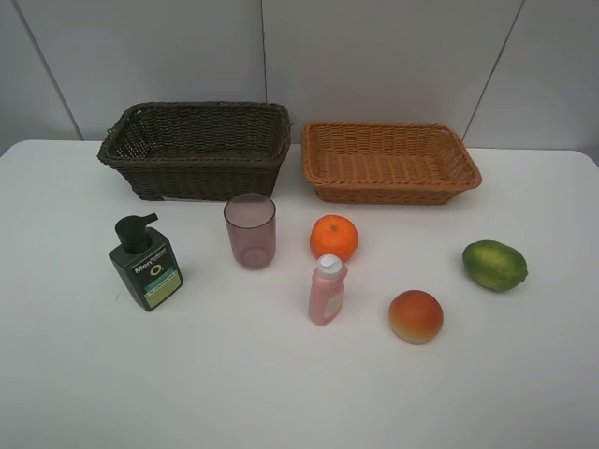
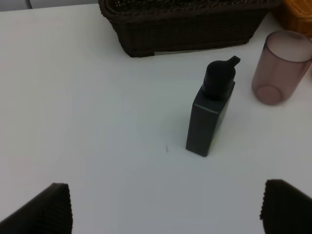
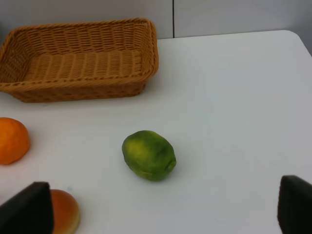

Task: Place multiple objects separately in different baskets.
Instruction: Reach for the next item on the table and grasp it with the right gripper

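Note:
On the white table stand a dark green pump bottle (image 1: 146,263), a translucent pink cup (image 1: 250,230), an orange (image 1: 334,238), a small pink white-capped bottle (image 1: 327,290), a red-yellow fruit (image 1: 416,316) and a green fruit (image 1: 494,265). Behind them sit the dark brown basket (image 1: 197,148) and the light tan basket (image 1: 388,161), both empty. Neither arm shows in the high view. The left gripper (image 2: 165,207) is open, short of the pump bottle (image 2: 212,109). The right gripper (image 3: 163,207) is open, short of the green fruit (image 3: 148,155).
The table's back edge meets a grey panelled wall. The left wrist view also shows the cup (image 2: 282,67) and dark basket (image 2: 187,24). The right wrist view shows the tan basket (image 3: 78,58), orange (image 3: 12,140) and red-yellow fruit (image 3: 63,212).

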Controlling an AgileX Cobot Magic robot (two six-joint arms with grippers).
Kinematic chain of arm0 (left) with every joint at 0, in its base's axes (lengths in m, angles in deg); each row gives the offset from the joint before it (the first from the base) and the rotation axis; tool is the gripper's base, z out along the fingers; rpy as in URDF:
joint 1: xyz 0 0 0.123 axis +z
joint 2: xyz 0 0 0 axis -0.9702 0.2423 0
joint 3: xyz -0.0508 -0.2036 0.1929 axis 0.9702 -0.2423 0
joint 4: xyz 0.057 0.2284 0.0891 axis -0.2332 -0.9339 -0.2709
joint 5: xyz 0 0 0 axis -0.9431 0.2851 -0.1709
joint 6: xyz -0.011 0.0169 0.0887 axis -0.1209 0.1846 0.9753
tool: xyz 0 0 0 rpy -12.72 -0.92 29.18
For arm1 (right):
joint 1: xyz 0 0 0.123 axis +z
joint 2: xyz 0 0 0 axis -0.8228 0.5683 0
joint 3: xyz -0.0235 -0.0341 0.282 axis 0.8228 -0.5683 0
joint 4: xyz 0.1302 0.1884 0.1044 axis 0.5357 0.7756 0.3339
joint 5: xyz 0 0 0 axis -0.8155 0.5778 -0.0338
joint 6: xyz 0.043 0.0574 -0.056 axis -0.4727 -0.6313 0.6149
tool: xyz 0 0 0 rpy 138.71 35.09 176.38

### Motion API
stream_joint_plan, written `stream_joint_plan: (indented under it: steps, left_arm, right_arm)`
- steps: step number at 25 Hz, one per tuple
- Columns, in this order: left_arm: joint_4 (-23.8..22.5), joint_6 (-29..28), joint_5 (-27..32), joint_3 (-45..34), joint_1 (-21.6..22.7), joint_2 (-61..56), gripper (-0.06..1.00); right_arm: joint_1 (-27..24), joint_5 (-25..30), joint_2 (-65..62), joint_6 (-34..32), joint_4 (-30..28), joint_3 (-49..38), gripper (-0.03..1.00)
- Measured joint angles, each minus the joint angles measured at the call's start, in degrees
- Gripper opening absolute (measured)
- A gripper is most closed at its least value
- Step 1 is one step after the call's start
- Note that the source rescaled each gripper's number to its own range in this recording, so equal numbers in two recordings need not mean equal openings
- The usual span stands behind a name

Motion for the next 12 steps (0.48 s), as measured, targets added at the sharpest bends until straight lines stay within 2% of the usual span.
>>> stream_joint_plan:
  steps: [3, 7, 12]
  left_arm:
    - [0.0, 0.0, 0.0, 0.0, 0.0, 0.0, 1.0]
    - [0.0, 0.0, -0.01, 0.0, 0.0, 0.0, 1.0]
    - [0.0, 0.0, -0.13, 0.0, 0.0, 0.0, 1.0]
  right_arm:
    - [0.0, 0.0, 3.15, 0.0, 0.0, 0.28, 1.0]
    - [0.0, -0.29, 13.97, 0.0, 0.34, 3.22, 1.0]
    - [0.0, -5.27, 31.76, 0.0, 3.39, 7.45, 1.0]
